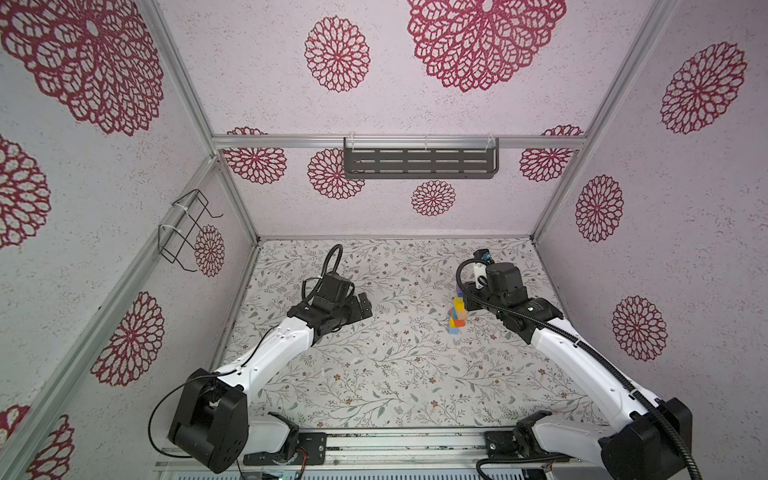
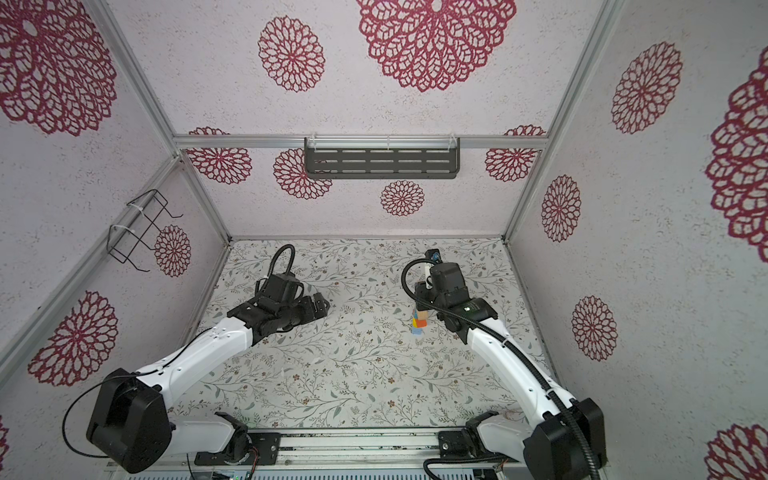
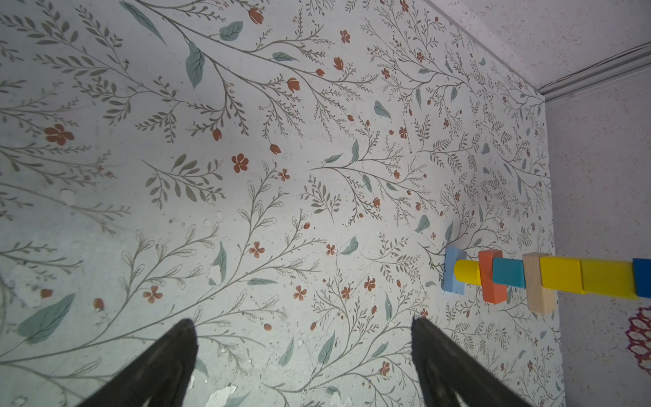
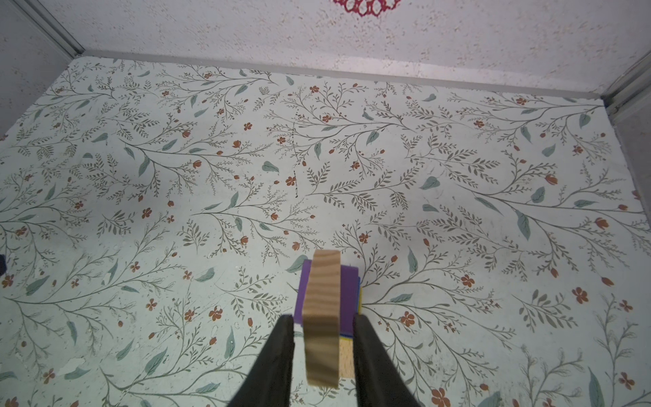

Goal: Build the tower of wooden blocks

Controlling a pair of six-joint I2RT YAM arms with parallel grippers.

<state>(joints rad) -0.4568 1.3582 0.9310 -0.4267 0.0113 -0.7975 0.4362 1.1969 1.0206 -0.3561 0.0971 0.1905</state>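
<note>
Topping the tower (image 1: 457, 320), which stands toward 2 o'clock on the surface (image 1: 374, 374), seems the step in hand: the right claw (image 4: 323, 318) brackets the tan block (image 4: 326, 278) with slim gaps, the left claw (image 3: 303, 321) gapes empty, so next should come a straight lift clear.

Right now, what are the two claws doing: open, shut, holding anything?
Left claw: open, empty.
Right claw: open a little, astride the tan block atop the tower, not gripping it.
</note>
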